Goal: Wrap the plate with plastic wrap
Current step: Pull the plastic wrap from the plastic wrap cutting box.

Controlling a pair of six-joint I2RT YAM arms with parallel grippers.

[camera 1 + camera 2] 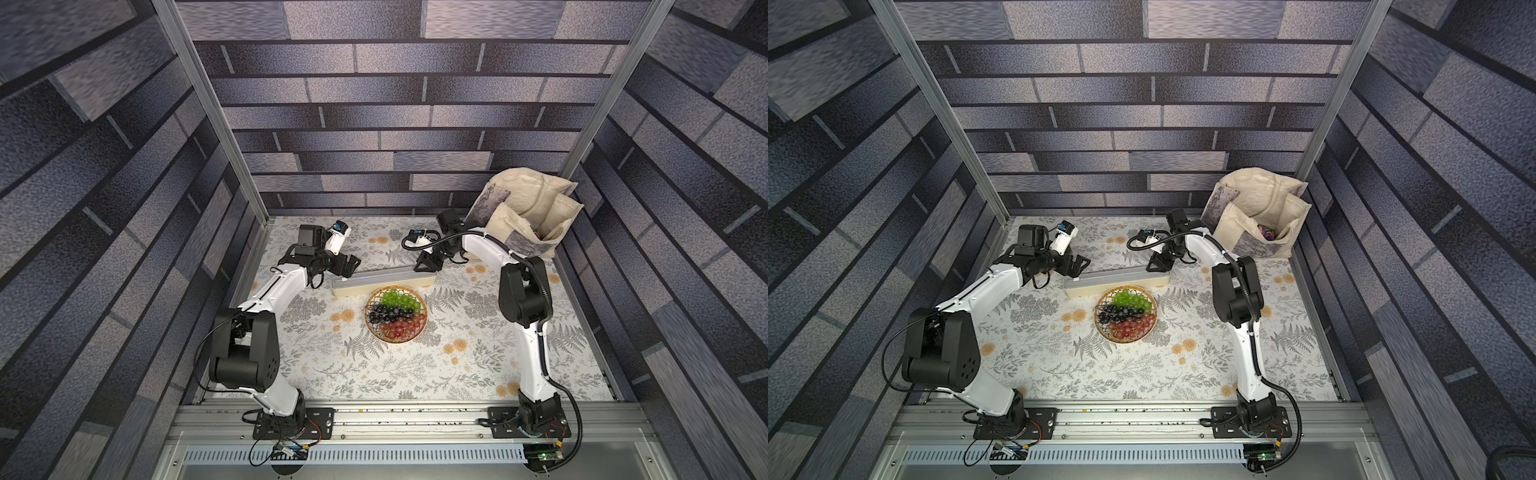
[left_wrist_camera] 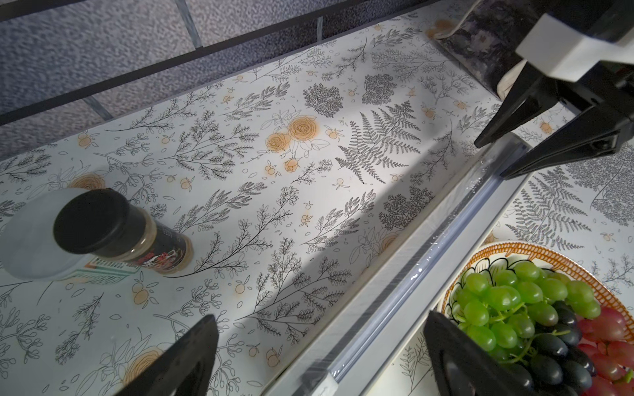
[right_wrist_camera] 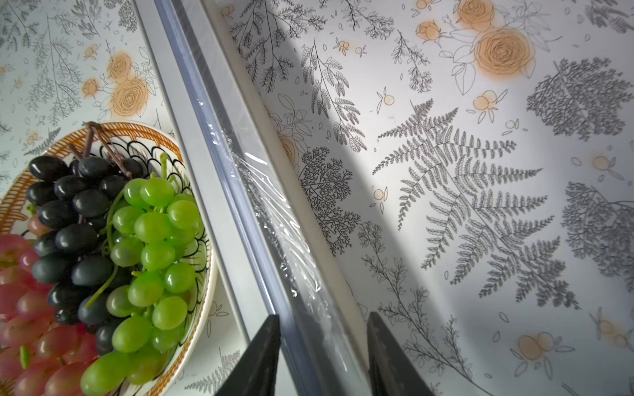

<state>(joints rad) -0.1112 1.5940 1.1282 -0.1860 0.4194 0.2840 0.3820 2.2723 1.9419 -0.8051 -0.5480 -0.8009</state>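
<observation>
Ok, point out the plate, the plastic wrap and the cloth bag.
plate [image 3: 137, 133]: right wrist view, on its orange woven rim.
plastic wrap [image 3: 274, 212]: right wrist view, on the crinkled loose film.
cloth bag [image 1: 536, 199]: in a top view, on its cream upper fold.

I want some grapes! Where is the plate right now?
In both top views the plate sits near the middle of the table, close beside the long cream box, on the robot's side of it.

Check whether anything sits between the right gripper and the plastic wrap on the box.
Nothing visible does. The right gripper hangs directly over one end of the box, jaws parted either side of the plastic wrap lying crinkled along its slot. The plate lies close beside the box.
</observation>
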